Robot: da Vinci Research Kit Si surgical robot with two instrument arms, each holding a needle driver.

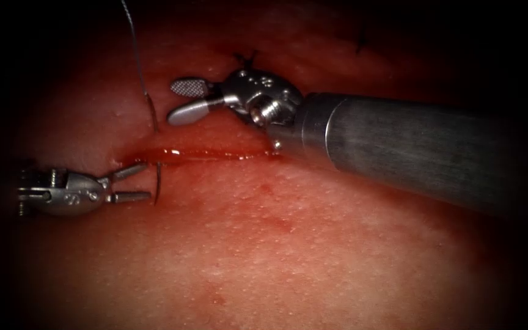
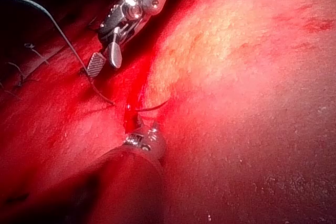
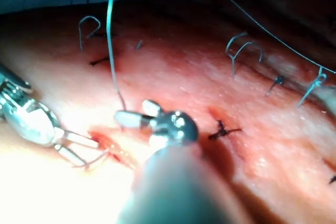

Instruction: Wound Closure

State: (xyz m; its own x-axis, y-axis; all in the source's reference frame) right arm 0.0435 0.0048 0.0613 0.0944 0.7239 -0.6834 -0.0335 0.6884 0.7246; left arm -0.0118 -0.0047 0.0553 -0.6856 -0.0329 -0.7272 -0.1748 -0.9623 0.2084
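Steel needle (image 1: 159, 181), thin and curved, stands in the tissue (image 1: 313, 244) at the left end of the cut (image 1: 209, 154); a short dark arc of it rises from the surface just below the cut line, with the middle buried and the tail end showing above the cut. In the left wrist view the needle (image 2: 155, 107) shows as a fine curved sliver emerging beside the wet edge of the cut (image 2: 137, 95). Dark thread (image 1: 140, 67) runs down from above and meets the needle's tail end just above the cut. The left tool (image 1: 134, 182) lies at the left end of the cut with its jaws parted, one above and one below, their tips close beside the exposed needle and gripping nothing. The right tool (image 1: 186, 99) hovers above the cut, its two jaws spread apart and empty, pointing left toward the thread. Red fluid (image 1: 227, 154) glistens along the cut. A finished knot (image 1: 247, 60) with short cut ends sits behind the right tool, and the right wrist view shows further cut ends of thread (image 3: 242, 51) standing up from the tissue (image 3: 262, 129).
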